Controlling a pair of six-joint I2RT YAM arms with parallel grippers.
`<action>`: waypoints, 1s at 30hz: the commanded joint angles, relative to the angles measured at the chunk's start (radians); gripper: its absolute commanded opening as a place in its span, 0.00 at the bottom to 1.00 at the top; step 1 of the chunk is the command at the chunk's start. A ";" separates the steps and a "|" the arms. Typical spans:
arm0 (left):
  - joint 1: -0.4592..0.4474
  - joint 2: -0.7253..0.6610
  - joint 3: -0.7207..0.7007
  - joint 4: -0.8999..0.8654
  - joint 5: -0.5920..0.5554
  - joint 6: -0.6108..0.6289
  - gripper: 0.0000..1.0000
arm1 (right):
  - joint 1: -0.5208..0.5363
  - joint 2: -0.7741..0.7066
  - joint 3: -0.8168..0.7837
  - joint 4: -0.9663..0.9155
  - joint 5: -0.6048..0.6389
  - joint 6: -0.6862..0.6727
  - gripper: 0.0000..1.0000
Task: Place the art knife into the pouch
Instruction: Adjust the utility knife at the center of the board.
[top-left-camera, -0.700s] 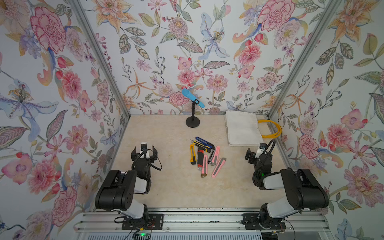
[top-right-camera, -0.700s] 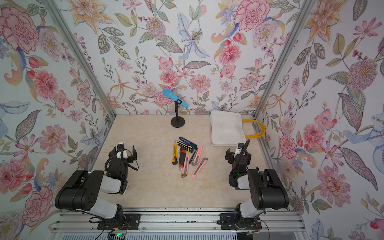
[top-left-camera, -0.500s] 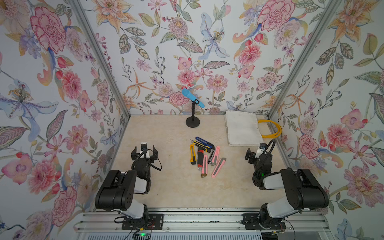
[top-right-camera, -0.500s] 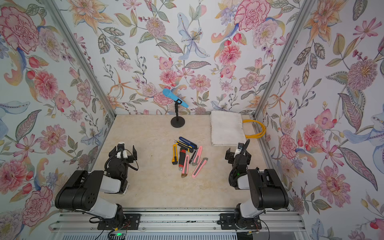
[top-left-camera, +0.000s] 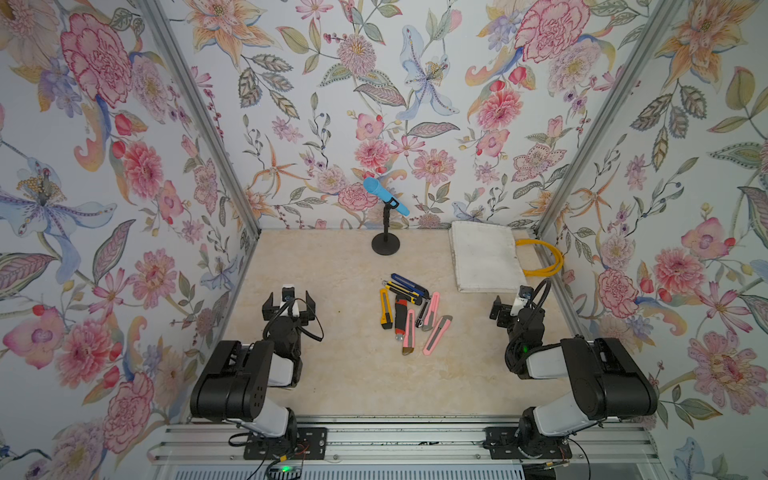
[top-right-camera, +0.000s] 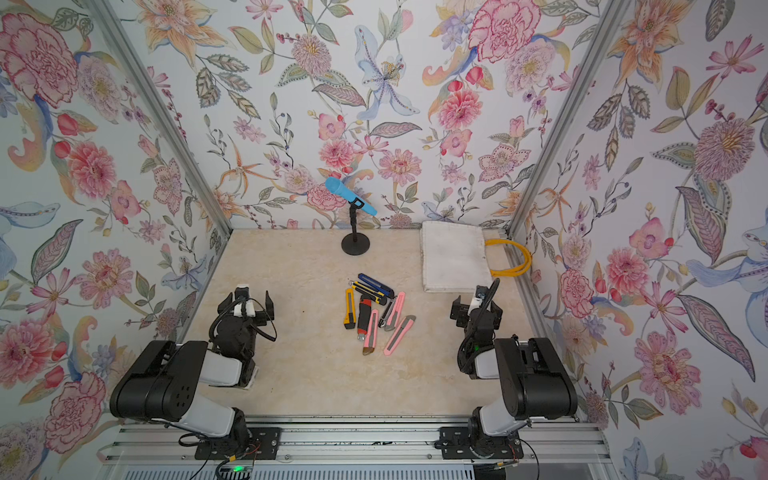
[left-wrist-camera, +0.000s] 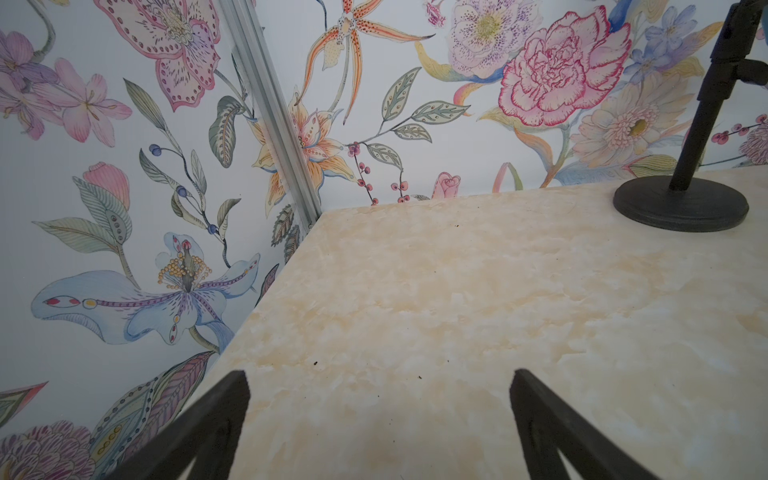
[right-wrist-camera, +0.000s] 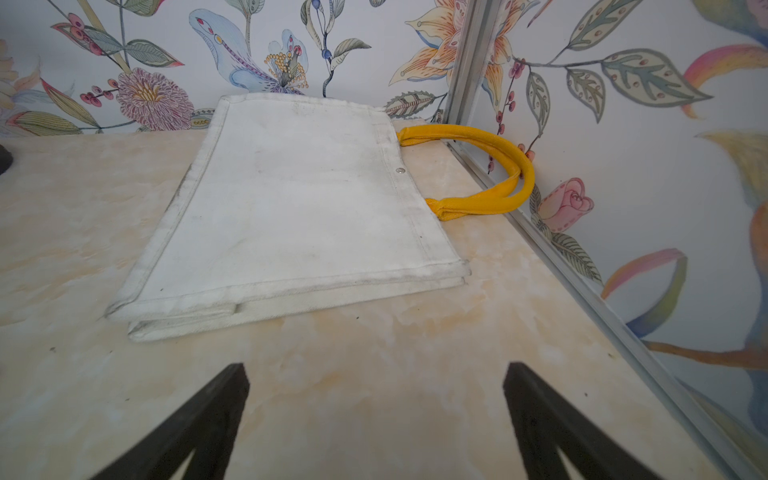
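Right wrist view: the right gripper (right-wrist-camera: 376, 370) stands spread wide and empty, touching nothing, with the off-white canvas pouch (right-wrist-camera: 291, 199) lying flat ahead of it, apart.

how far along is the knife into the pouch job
Done: nothing yet. The knives all lie piled in the middle of the table, and the pouch lies flat and closed at the back right. In hand: nothing; the left tool and right tool are both open and empty, apart from the pile. To do: pick up an art knife, open the pouch, slide it in.
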 joint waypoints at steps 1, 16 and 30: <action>0.008 0.011 0.014 0.043 0.011 0.019 1.00 | 0.007 0.010 0.018 0.052 0.015 -0.016 1.00; 0.007 0.008 0.014 0.042 -0.004 0.015 1.00 | 0.007 0.011 0.018 0.053 0.016 -0.016 1.00; -0.028 -0.434 0.178 -0.512 -0.077 -0.116 1.00 | 0.110 -0.207 0.296 -0.527 -0.032 -0.074 1.00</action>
